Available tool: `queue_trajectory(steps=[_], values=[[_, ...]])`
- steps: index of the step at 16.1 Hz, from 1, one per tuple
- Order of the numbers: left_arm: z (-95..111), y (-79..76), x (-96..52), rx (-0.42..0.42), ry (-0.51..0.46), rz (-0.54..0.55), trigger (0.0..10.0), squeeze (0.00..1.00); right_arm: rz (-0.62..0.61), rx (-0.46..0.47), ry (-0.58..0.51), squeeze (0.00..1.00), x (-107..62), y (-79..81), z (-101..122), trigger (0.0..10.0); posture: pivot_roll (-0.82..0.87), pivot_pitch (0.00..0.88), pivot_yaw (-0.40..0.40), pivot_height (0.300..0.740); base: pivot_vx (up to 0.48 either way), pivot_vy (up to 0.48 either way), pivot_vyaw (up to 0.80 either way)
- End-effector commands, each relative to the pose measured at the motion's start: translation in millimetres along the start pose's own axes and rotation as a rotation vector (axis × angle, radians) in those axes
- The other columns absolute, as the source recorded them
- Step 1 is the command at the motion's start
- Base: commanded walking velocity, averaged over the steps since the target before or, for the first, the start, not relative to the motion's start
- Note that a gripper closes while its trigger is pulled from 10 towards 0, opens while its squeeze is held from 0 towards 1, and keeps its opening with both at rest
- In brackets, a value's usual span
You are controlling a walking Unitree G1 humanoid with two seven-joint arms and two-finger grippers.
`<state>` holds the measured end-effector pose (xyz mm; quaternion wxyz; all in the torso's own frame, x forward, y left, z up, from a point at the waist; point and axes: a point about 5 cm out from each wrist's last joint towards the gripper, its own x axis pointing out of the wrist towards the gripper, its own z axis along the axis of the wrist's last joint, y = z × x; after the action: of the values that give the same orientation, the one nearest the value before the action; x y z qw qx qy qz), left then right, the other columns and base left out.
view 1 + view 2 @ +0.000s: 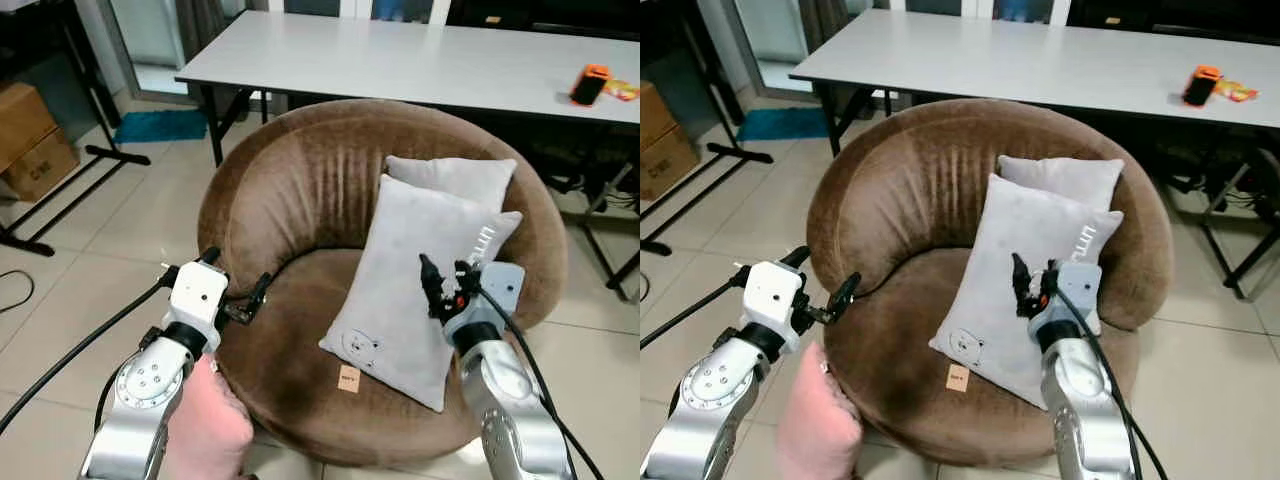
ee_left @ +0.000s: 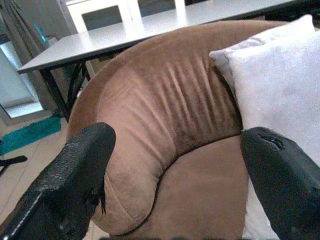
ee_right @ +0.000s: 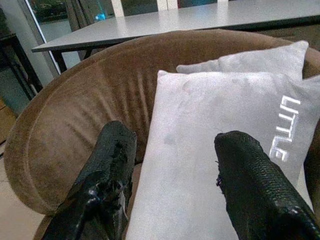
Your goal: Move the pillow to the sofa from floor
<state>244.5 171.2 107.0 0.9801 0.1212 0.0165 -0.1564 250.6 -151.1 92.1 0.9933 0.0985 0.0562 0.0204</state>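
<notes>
A round brown sofa chair (image 1: 300,190) holds two grey pillows. The front grey pillow (image 1: 420,270), marked with a small bear face and white letters, leans on the rear grey pillow (image 1: 455,178). A pink pillow (image 1: 205,430) sits low at the sofa's front left, just under my left arm. Above the sofa's left edge my left gripper (image 1: 238,275) is open and holds nothing; it faces the seat and backrest (image 2: 165,100). My right gripper (image 1: 447,275) is open too, right in front of the front grey pillow (image 3: 215,150), with nothing between its fingers.
A long grey table (image 1: 400,60) stands behind the sofa with an orange object (image 1: 590,85) on its right end. Cardboard boxes (image 1: 30,140) and a black stand's legs are at the far left, and a blue mat (image 1: 160,125) lies on the tiled floor.
</notes>
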Motion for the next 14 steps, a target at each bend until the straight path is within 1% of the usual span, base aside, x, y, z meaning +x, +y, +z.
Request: queue_trajectory(steps=[1, 3, 4, 5, 6, 7, 9, 13, 14], values=[[2, 0.5, -1.7, 0.012, -0.009, 0.017, 10.0, 0.0, -0.012, 0.001, 0.026, 0.0, -1.9, -0.4, -1, 10.0, -0.05, 0.0, 0.002, 0.74, 0.0, 0.0, 0.0], [2, -0.1, -3.4, 0.013, -0.006, 0.031, 10.0, 0.0, 0.004, 0.011, 0.053, 0.0, -7.0, 3.1, 2, 10.0, -0.04, 0.0, -0.001, 0.74, 0.0, 0.0, 0.0], [2, -0.3, -4.3, 0.015, -0.005, 0.038, 10.0, 0.0, 0.034, 0.008, 0.057, 0.0, -8.8, 6.1, 5, 10.0, -0.04, 0.0, -0.001, 0.74, 0.0, 0.0, 0.0], [2, -0.3, -5.1, 0.016, -0.004, 0.044, 10.0, 0.0, 0.084, -0.04, 0.06, 0.0, -10.0, 9.1, 6, 10.0, -0.04, 0.0, -0.004, 0.74, 0.0, 0.289, 0.0], [2, -0.3, -5.5, 0.016, -0.005, 0.047, 10.0, 0.0, 0.108, -0.073, 0.062, 0.0, -10.8, 10.3, 6, 10.0, -0.04, 0.0, -0.01, 0.74, 0.0, 0.319, 0.0], [2, 0.1, -6.5, 0.016, -0.005, 0.052, 10.0, 0.0, 0.143, -0.089, 0.081, 0.0, -12.4, 12.1, 5, 10.0, -0.03, 0.0, -0.012, 0.74, 0.0, 0.337, 0.8], [2, 1.2, -8.1, 0.014, -0.004, 0.065, 10.0, 0.0, 0.165, -0.108, 0.106, 0.0, -15.1, 10.0, 4, 10.0, -0.03, 0.0, -0.02, 0.74, 0.0, 0.341, 0.8], [2, 1.3, -9.6, 0.011, -0.001, 0.072, 10.0, 0.0, 0.15, -0.137, 0.122, 0.0, -15.5, 2.8, 3, 10.0, -0.03, 0.0, -0.021, 0.74, 0.0, 0.338, 0.8], [2, 1.2, -9.5, 0.012, -0.001, 0.071, 10.0, 0.0, 0.123, -0.106, 0.13, 0.0, -15.3, -1.1, 3, 10.0, -0.03, 0.0, -0.022, 0.74, 0.0, 0.341, 0.0]])
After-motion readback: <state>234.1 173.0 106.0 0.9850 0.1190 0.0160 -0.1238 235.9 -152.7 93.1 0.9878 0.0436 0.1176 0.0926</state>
